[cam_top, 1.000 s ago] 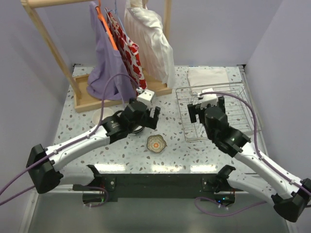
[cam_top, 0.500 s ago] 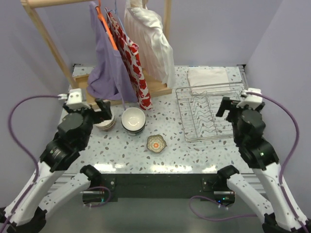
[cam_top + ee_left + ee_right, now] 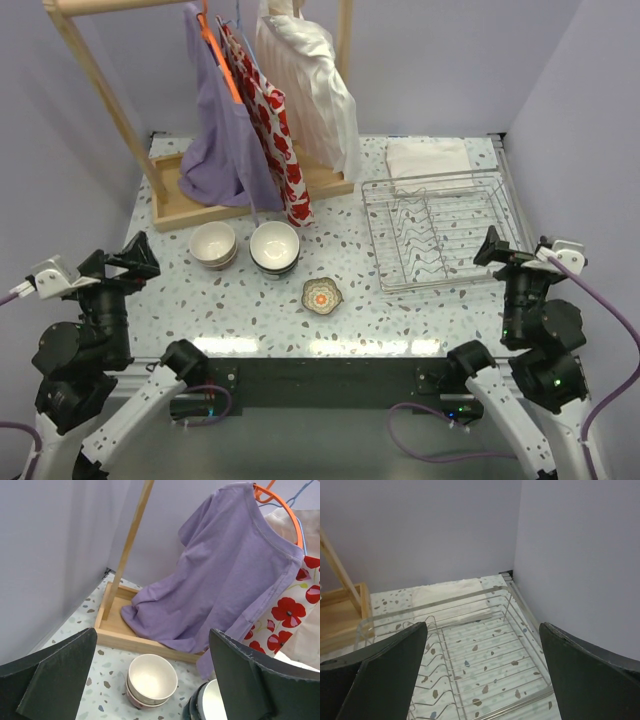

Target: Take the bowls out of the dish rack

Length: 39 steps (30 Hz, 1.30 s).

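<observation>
The dish rack by the right edge holds nothing; the bowls sit mid-table, nearer the left gripper than the right gripper, both with jaws spread wide.

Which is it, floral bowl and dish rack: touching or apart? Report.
Apart. The top external view shows bare tabletop between the floral bowl and the dish rack.

- dish rack: thin silver metal wire, shiny
- bowls: ceramic look, smooth, glazed, slight gloss
- tabletop: speckled stone-like, smooth, glare at near edge
- clothes stand: bare pale wood, matt
- purple tee: soft cloth, matt
</observation>
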Each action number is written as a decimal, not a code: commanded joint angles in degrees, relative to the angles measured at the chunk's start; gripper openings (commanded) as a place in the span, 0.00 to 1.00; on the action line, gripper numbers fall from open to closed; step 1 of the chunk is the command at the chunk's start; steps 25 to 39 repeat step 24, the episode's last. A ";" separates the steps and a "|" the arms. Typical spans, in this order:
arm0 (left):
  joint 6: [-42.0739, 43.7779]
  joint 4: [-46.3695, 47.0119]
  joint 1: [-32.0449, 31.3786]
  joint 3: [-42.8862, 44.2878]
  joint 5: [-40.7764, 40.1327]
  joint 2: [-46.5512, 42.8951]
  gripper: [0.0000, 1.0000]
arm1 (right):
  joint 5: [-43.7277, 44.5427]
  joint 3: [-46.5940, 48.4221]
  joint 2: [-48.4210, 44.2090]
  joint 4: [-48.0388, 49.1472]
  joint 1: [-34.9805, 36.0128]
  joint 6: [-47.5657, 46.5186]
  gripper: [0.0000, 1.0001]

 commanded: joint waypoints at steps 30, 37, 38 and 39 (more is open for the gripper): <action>2.75 1.44 0.07 -3.34 -7.20 -8.64 1.00 | 1.66 -3.82 -2.67 7.93 -0.24 -3.18 0.99; 2.75 1.44 0.07 -3.34 -7.20 -8.64 1.00 | 1.66 -3.82 -2.67 7.93 -0.24 -3.18 0.99; 2.75 1.44 0.07 -3.34 -7.20 -8.64 1.00 | 1.66 -3.82 -2.67 7.93 -0.24 -3.18 0.99; 2.75 1.44 0.07 -3.34 -7.20 -8.64 1.00 | 1.66 -3.82 -2.67 7.93 -0.24 -3.18 0.99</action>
